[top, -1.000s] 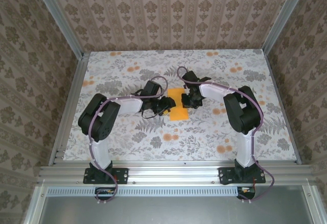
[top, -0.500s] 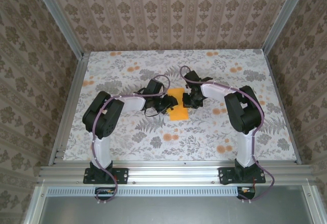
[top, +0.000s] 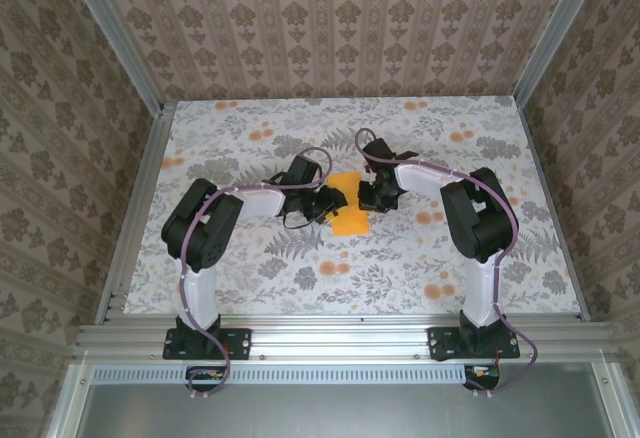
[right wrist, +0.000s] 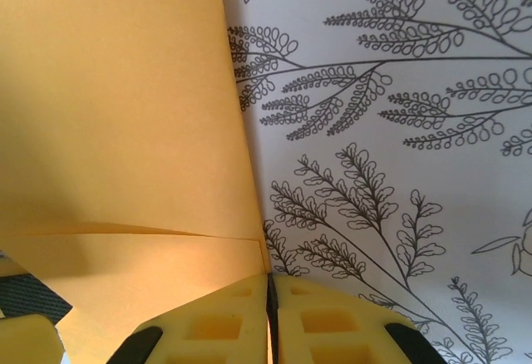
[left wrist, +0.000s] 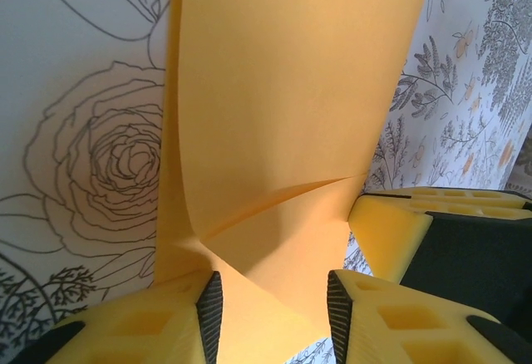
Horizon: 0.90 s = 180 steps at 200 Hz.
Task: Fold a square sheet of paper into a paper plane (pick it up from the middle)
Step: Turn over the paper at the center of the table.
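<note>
Reaching in from the left, the left claw (top: 325,204) is sitting at the left edge of the oblong sheet of paper (top: 350,213). The sheet is lying mid-table (top: 250,148) as a narrow orange oblong, its long axis running from the near side to the far side. The left wrist view is showing this claw (left wrist: 273,297) released. Its pads (left wrist: 187,318) are standing apart on either side of a buckled, lifted flap of the sheet (left wrist: 291,90), with a slanting crease running just ahead of them, and they are not pinching it.

From the right, the right claw (top: 378,194) is meeting the sheet's opposite long edge, so both claws are touching it and neither is clearly nearer. The right wrist view is showing this claw (right wrist: 268,314) clenched, pad against pad. The sheet's (right wrist: 116,90) edge is running straight into the seam, though I cannot tell whether that edge is nipped or merely pressed down.

The coming move is likely turning on this: the flap is lying directly between the left pads, while the right side is anchoring the sheet.

The overhead view is giving the layout but hiding the buckle. The wrist views are revealing the layered fold line and the jaw gaps.
</note>
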Motion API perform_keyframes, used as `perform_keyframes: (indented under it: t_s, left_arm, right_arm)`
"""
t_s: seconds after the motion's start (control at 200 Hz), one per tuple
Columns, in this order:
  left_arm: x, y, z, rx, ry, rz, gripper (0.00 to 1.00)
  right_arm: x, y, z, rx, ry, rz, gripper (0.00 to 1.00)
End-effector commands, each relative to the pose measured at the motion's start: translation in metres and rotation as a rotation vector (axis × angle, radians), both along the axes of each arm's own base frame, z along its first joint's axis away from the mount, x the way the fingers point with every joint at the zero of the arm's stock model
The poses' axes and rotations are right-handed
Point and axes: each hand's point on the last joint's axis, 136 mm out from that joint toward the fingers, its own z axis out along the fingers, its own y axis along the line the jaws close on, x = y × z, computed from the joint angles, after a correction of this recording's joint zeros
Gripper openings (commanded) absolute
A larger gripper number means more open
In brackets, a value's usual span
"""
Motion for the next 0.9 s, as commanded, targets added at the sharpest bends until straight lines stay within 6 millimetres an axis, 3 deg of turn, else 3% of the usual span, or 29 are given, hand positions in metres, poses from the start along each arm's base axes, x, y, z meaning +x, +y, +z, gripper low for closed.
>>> perform_keyframes:
  t_s: [0.0,0.34,0.54,0.7,0.82,0.895]
  left_arm:
    - [0.009,-0.012,0.007,-0.028,-0.012,0.005,0.37]
    - [0.013,-0.017,0.0,-0.025,-0.003,-0.006,0.32]
    - [0.015,-0.018,-0.001,-0.011,-0.016,-0.015,0.14]
    - [0.016,-0.009,0.008,0.041,-0.065,-0.035,0.0]
    - [0.017,0.002,0.023,0.081,-0.109,-0.045,0.0]
    - [0.018,0.014,0.035,0.123,-0.15,-0.049,0.0]
  right_arm:
    - [-0.028,-0.02,-0.039,-0.078,0.127,-0.027,0.1]
    - [-0.028,-0.019,-0.037,-0.07,0.122,-0.025,0.1]
    - [-0.025,-0.011,-0.028,-0.024,0.106,-0.014,0.15]
    - [-0.007,0.001,0.027,0.088,-0.016,-0.012,0.38]
    - [0.011,-0.012,0.075,0.135,-0.173,-0.071,0.52]
    - [0.014,-0.026,0.096,0.139,-0.258,-0.112,0.62]
